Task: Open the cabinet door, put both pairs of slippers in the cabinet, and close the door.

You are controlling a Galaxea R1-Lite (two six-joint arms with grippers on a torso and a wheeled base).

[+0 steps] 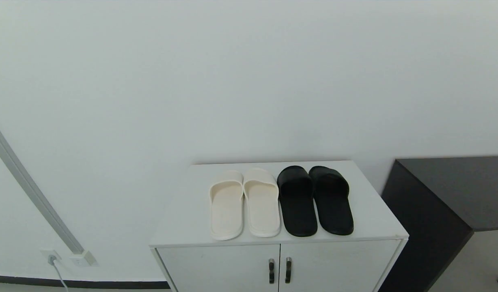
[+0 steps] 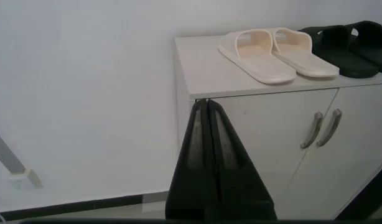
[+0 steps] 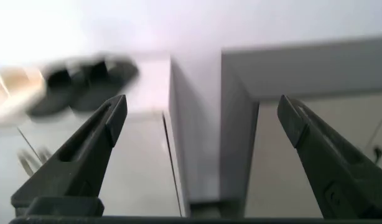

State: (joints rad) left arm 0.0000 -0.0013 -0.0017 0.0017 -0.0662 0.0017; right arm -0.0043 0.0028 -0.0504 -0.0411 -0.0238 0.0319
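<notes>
Biggest thing here is the plain white wall [image 1: 249, 81], and against it stands the white cabinet [image 1: 374, 211], both doors shut, with its lower part cut off by the frame edge so you can't see how far down it goes. Right beside it on the right is a dark unit [image 1: 455, 190], also cropped, so no idea what it really is. On top of the cabinet, toes toward the wall, sit the white slippers [image 1: 261, 207] on the left and the black slippers [image 1: 297, 202] on the right, all four side by side and pretty much touching. The left pincer [image 2: 208, 102] has its fingers pressed together with nothing between them, tips lined up with the cabinet's top edge near its left corner; can't tell if it's touching. The right pincer [image 3: 200, 106] is spread wide apart, off by the cabinet's right side, and its view is so smeared that the black slippers are just a dark blob. Two metal handles [image 1: 271, 270] sit where the doors meet. Low on the wall at left there's an outlet [image 1: 52, 256] with a white cable plugged in.
</notes>
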